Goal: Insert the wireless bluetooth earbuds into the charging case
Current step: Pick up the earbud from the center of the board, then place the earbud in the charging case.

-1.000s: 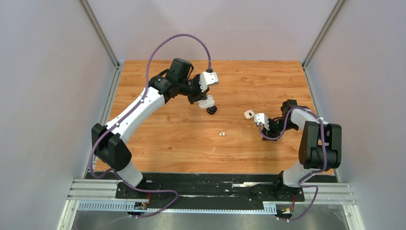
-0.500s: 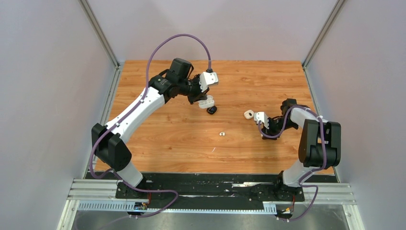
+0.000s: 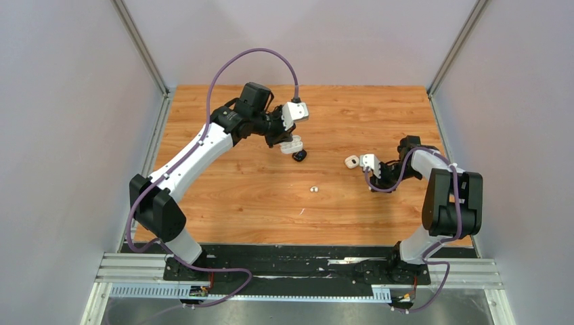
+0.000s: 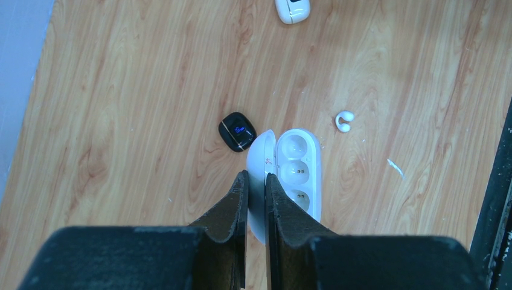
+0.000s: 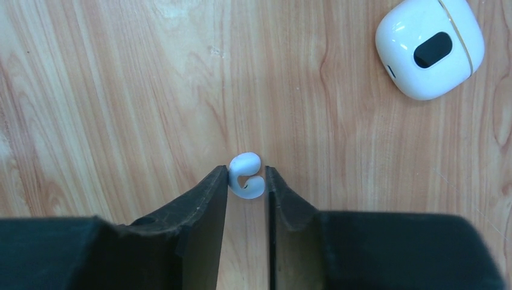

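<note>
Table (image 3: 237, 196): wood-grain top. Both arms reach out over it, the left one far back, the right one bent low on its own side.

Left claw (image 4: 256, 187): clenched on the raised lid of the open charging case (image 4: 299, 172). The fingers pinch only the thin lid, and the tray hangs out to one side with its wells showing bare.

Right claw (image 5: 246, 176): closing on an earbud (image 5: 247, 163), a small white hooked piece between the fingertips. I cannot tell whether it is lifted off the wood or resting on it.

Shut white case (image 5: 430, 47): lies on the table near the right claw, apart from it.

Black case (image 4: 236, 131): sits just beside the open case's lid, small and dark.

Loose earbud (image 4: 344, 121): a second white hooked piece lying alone on the table between the two arms.

Step in hand, as I judge it: close on the earbud and pick it up from the table.

Doing it well: keep the left claw steady so the tray faces up, because a grip on the lid alone could let the case swing. Once the earbud is picked up, bring it over a well lined up with the well's shape, lower it slowly, and let go only once it is seated.

Watch for: the earbud is not pinched yet and could twist or pop out.
</note>
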Robot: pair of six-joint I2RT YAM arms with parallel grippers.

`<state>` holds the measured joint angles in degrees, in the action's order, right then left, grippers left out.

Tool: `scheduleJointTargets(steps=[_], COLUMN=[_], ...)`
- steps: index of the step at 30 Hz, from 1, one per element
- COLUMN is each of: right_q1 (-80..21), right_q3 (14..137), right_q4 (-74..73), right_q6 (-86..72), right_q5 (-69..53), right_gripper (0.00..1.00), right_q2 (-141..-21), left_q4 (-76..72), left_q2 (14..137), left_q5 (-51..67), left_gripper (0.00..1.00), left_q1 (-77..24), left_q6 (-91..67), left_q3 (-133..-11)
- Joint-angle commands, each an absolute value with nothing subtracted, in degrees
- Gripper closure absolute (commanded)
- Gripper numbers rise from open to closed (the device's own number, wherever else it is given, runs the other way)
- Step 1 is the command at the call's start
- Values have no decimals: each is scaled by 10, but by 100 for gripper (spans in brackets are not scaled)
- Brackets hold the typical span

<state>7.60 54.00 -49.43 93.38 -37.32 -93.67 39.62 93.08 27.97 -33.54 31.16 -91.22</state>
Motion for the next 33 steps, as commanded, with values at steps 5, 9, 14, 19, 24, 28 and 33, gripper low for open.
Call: scheduleJointTargets(steps=[5,9,14,19,24,28,33], right_q1=[78,78,78,68,12,-52,-107], right_q3=[562,569,612,759,892,978,1061], right_q4=[-499,-499,-527,-692,-791,-807,-822], right_q6=[922,910,869,833,797,742,687], right_q5=[-389,-394,-411,-493,-576,-630,-669], right_gripper=[88,93,100,100,100,100,100], right_q2=[-946,-948,-942,-943,-944,-961,-993], left_q4=[392,392,396,395,381,356,307], left_q2=[926,928,931,933,941,952,969], left_q5=[288,289,290,294,329,385,419], left_gripper=[100,100,100,100,100,100,100], left_q1=[-333,-334,-333,-333,-332,-333,-344], left_q6=[305,304,308,315,321,332,336], left_q3=[-924,-926,-929,-924,-923,-921,-920])
